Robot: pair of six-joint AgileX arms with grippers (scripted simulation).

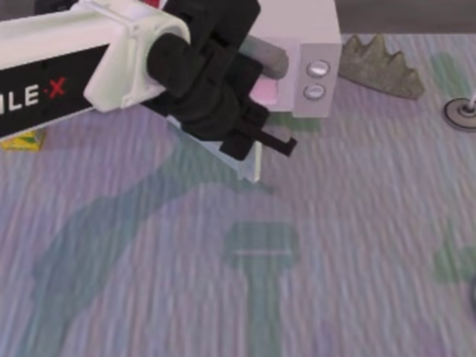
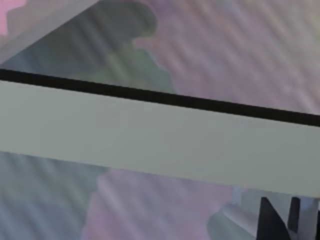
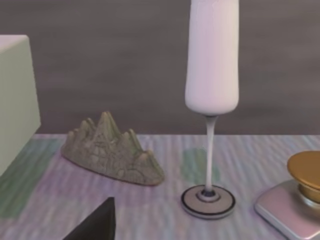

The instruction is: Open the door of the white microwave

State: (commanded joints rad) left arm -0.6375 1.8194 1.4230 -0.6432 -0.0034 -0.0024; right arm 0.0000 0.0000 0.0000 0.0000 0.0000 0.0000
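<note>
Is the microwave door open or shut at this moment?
Open. In the top view the door stands swung out from the white microwave, baring its pink inside, with the left gripper at its edge.

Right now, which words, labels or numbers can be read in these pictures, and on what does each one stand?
"LE·X": black band on the left arm's white link, top view; its start is cut off at the picture's edge.
White microwave, its silver knobs: no readable marks.
Both wrist views: no text.
</note>
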